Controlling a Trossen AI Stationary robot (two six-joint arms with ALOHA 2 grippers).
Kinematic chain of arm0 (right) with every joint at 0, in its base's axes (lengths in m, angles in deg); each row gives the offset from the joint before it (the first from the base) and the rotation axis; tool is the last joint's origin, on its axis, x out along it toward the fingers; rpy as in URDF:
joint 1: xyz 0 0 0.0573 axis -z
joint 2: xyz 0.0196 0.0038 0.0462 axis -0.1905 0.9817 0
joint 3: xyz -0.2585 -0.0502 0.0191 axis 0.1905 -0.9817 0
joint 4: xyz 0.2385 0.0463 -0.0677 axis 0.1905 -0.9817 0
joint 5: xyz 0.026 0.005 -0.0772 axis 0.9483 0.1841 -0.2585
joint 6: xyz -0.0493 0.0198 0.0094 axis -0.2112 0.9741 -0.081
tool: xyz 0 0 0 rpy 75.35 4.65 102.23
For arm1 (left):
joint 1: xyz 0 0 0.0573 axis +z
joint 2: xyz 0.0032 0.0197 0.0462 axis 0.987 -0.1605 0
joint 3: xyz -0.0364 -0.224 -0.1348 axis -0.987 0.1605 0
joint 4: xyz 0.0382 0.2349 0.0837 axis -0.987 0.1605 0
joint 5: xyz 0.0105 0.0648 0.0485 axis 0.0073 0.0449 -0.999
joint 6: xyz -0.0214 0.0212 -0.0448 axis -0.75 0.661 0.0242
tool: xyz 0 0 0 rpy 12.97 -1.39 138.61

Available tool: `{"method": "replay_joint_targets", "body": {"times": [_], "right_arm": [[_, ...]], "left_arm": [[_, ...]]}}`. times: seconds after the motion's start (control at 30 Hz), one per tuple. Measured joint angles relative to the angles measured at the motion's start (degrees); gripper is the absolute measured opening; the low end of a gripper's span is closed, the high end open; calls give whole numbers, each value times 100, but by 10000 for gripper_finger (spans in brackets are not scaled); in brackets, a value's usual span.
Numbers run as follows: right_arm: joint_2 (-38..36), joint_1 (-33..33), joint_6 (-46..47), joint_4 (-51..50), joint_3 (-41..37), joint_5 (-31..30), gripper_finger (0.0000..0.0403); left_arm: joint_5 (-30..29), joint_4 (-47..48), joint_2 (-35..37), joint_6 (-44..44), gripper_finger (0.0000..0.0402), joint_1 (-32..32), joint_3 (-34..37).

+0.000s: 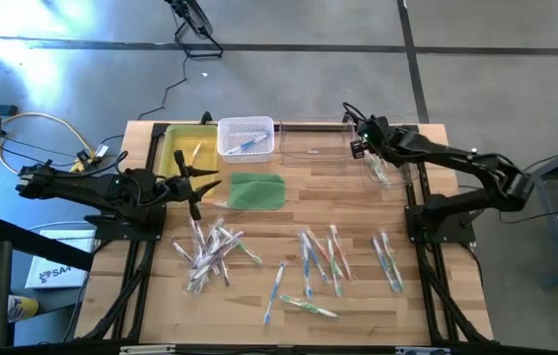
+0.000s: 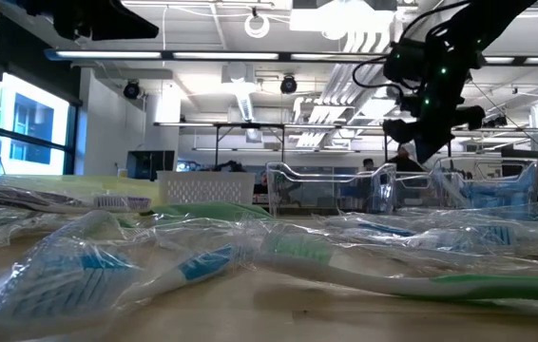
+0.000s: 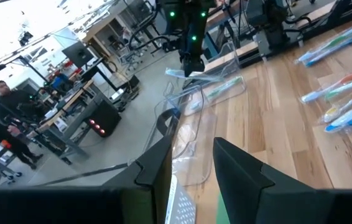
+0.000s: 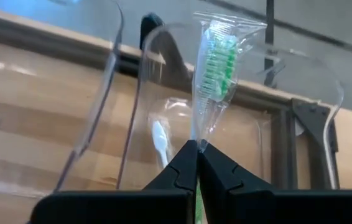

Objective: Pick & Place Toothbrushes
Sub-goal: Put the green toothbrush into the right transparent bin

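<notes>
**Toothbrush held over the clear bin by the right gripper**

A wrapped toothbrush with green bristles is pinched around its middle by the right gripper, whose fingers are pressed together on it. The brush stands upright above the gripper's tips in the right wrist view, over a clear bin at the table's far right edge. Another toothbrush with a white handle lies inside that bin. From above, the right gripper sits over the clear bin, with the arm reaching in from the right.

The remaining toothbrushes lie scattered on the wooden table in loose groups: 1 cluster at front left, 1 near the centre, and a few at right. Many are in clear wrappers.

The left gripper hovers at the table's left side, near a green pad and a yellow tray. Its fingers are partly apart and hold nothing. A white basket at the far edge holds one brush.

People stand in the room beyond the table.
</notes>
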Motion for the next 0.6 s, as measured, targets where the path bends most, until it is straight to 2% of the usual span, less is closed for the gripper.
{"method": "replay_joint_targets", "body": {"times": [0.6], "right_arm": [[103, 416, 0, -143, 0, 421, 3]], "left_arm": [[-46, -14, -59, 133, 113, 0, 0]]}}
